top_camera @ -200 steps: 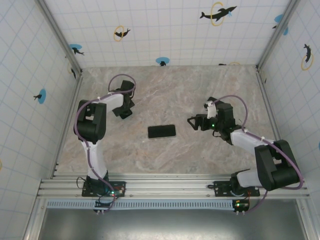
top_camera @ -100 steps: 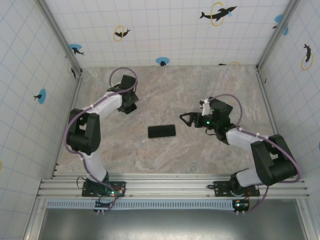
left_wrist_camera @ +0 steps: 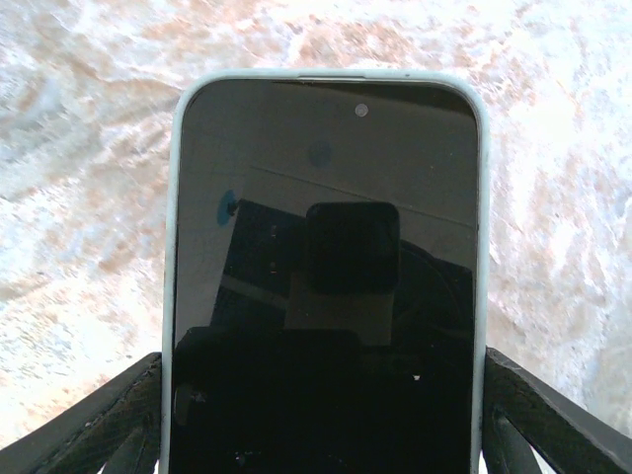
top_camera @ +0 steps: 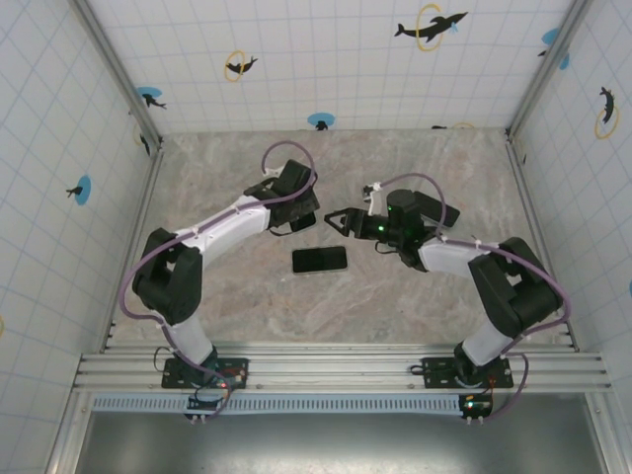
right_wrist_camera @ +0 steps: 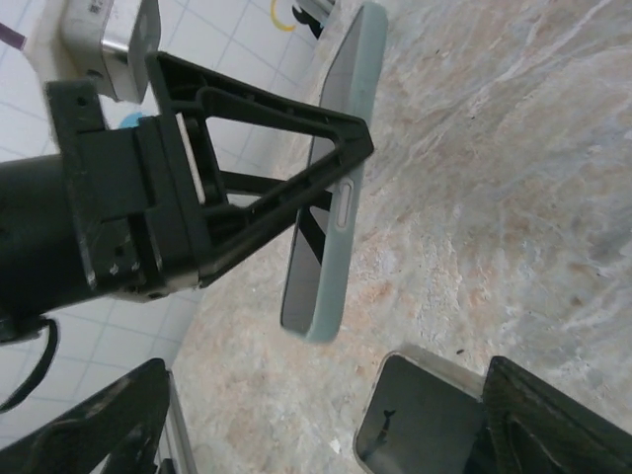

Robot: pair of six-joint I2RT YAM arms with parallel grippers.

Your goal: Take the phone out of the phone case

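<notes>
— Where is the phone?
— The black-screened phone (left_wrist_camera: 326, 247) sits inside the pale grey-green rubbery case (left_wrist_camera: 481, 227). The rim of the case shows round the top and both long sides of the glass. The phone is not out of it.
— Who has it?
— The left pincer (top_camera: 299, 215) is squeezing it. Its black fingers (left_wrist_camera: 84, 425) press on the two long sides of the case, one on each side. In the right wrist view the case is up off the pinkish stone-look worktop (top_camera: 415, 306), turned on its edge.
— And the other pincer?
— The right pincer (top_camera: 341, 220) is spread wide with nothing in it. It is just beside the held case and does not touch it.
— Is anything else there?
— Yes. A second flat black phone with a shiny rim (top_camera: 319, 260) lies on the worktop, glass side up, near both pincers and apart from them. I cannot tell if that one has a case on it.
</notes>
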